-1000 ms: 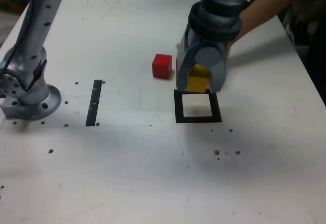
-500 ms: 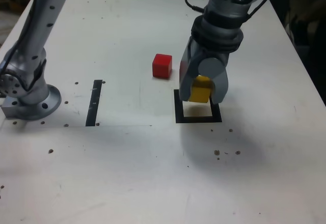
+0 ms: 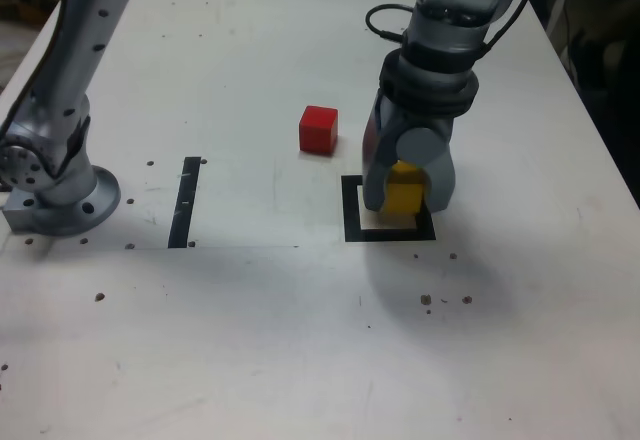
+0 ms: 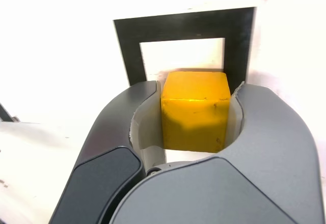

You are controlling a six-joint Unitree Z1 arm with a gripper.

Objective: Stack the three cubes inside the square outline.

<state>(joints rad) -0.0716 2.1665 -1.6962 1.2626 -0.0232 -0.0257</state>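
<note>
One yellow cube (image 4: 194,109) sits clamped in the claw (image 3: 408,195) over the square outline (image 4: 130,46), red cube (image 3: 319,128) apart.

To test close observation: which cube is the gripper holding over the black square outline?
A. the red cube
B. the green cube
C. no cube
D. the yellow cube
D: the gripper is shut on the yellow cube above the square outline; the red cube sits apart.

We read this as a robotics lab bench: a white worktop (image 3: 250,340) pitted with small drilled holes, the arm's grey base (image 3: 55,195) bolted onto it, and a black tape strip (image 3: 185,200) and square outline (image 3: 350,210) as markers.
</note>
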